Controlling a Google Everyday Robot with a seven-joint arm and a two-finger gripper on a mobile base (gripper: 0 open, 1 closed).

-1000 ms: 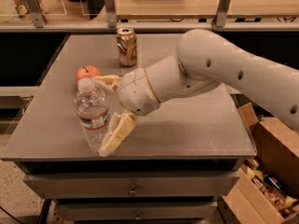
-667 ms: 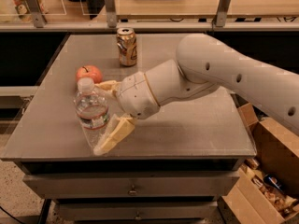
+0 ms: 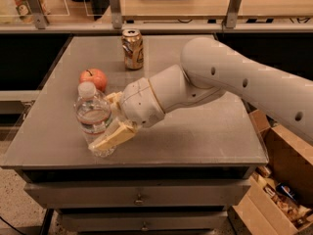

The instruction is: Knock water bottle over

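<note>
Nearly upright water bottle [image 3: 91, 112], cap up; pincer [image 3: 101, 124] spread, straddling it.

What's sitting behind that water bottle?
A red apple sits just behind the water bottle, with a gold soda can farther back. The gripper straddles the bottle, fingers open; its near finger covers the bottle's base.

Nothing legible on the water bottle [image 3: 93, 114] or can [image 3: 132, 49].

The gripper [image 3: 101, 122], fingers spread, straddles the bottle [image 3: 92, 112] at the table's [image 3: 205, 141] front left; apple [image 3: 94, 78] close behind (can [image 3: 132, 49] farther back); open tabletop to the right.
</note>
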